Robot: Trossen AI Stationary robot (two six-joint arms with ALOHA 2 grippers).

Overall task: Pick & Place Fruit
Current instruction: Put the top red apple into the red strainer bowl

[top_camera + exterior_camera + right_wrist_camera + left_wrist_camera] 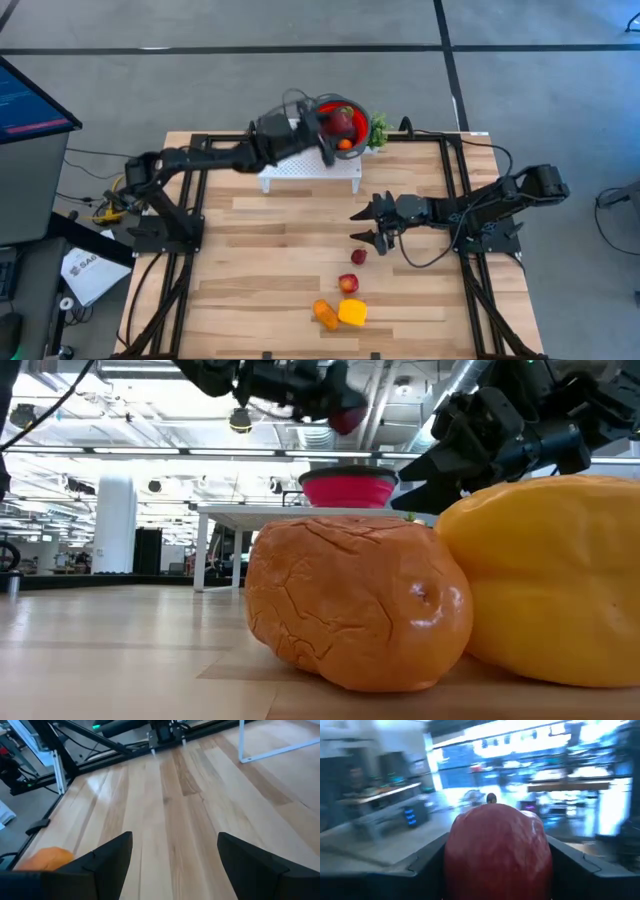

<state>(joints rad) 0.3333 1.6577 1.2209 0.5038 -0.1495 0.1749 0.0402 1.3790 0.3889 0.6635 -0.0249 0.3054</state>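
My left gripper (333,126) reaches level over the red bowl with the grey rim (360,112) at the table's far edge, shut on a dark red fruit (497,850). The low view shows that fruit (348,418) high above the bowl (350,488). A small orange fruit (344,144) lies in the bowl. My right gripper (366,225) hovers open over the table's middle, touching nothing. A maroon fruit (358,256), a red one (348,284), an orange one (326,314) and a yellow one (352,312) rest on the table near it. My left gripper pinches the dark red fruit between its two fingers (427,857), one on each of the fruit's opposite sides (457,855). The fingers lie level and come from the table's left. The fruit is lifted clear, over the bowl.
The bowl stands on a white rack (300,172) at the far middle, with a green leafy piece (378,130) beside it. Black frame rails (455,190) run along the table's sides. Bare wood lies at the left and near right.
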